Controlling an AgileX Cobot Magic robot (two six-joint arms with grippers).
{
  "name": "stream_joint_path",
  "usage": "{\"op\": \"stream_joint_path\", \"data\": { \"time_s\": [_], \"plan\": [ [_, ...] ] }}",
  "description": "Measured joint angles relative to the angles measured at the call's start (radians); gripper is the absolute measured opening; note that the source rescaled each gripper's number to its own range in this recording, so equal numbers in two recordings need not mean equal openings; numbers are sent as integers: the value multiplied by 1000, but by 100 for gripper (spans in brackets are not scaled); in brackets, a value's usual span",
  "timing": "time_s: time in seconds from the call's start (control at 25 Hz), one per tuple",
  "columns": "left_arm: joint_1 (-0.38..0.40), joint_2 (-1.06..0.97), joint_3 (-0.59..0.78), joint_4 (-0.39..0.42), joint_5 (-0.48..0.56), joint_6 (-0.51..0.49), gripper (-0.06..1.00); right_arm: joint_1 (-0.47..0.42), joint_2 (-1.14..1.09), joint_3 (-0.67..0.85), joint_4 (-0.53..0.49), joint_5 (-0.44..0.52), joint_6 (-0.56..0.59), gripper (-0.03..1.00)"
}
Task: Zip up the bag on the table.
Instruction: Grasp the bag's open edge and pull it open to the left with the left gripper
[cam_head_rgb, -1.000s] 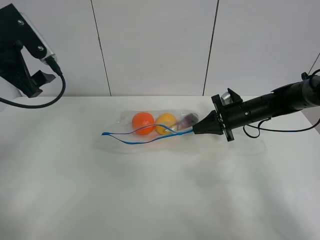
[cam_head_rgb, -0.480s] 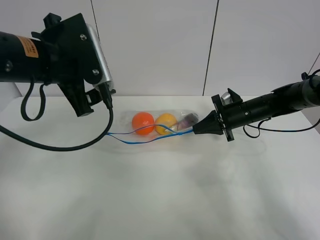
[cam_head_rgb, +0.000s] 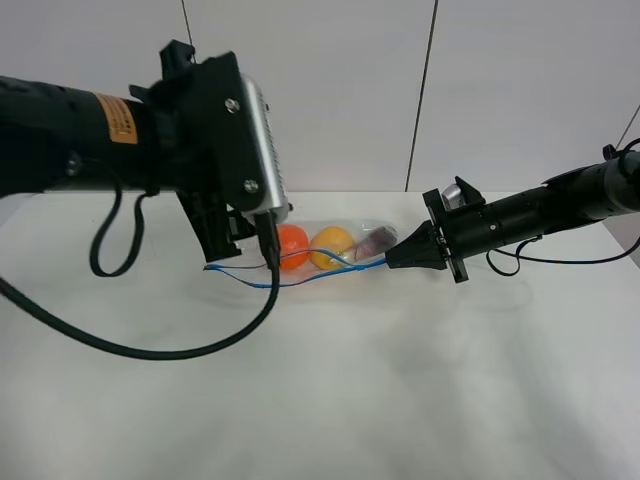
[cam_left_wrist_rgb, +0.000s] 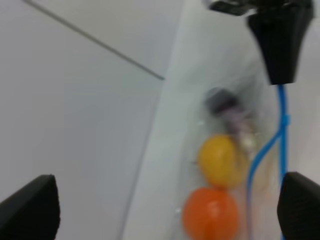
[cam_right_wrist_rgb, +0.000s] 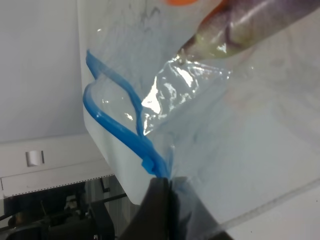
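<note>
At the centre of the white matte table (cam_head_rgb: 320, 400), the clear plastic zip bag (cam_head_rgb: 330, 245) of fruit lies unzipped, its blue zipper tracks (cam_head_rgb: 300, 275) gaping. The right gripper (cam_head_rgb: 392, 262) pinches its three-o'clock end, while the left gripper (cam_head_rgb: 232, 232) hovers wide open at nine o'clock.

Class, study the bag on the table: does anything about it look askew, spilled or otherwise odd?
The bag has its blue zipper strip gaping. The two tracks bow apart in wavy lines instead of lying joined, so the mouth is open. The right tool pinches one end. Nothing has spilled.

High overview — both wrists see bag (cam_head_rgb: 311, 231).
</note>
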Motion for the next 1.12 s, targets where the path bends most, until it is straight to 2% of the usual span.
{"op": "stream_joint_path", "data": {
  "time_s": [0.12,0.36,0.72,1.12],
  "plan": [
    [-29,88,0,0,-50,-1,100,0,0,0,0,0,0,0],
    [-81,273,0,0,-240,-30,100,0,0,0,-1,0,1,0],
    [-85,498,0,0,-539,-35,100,0,0,0,-1,0,4,0],
    [-85,682,-1,0,-768,-35,100,0,0,0,-3,0,5,0]
  ]
}}
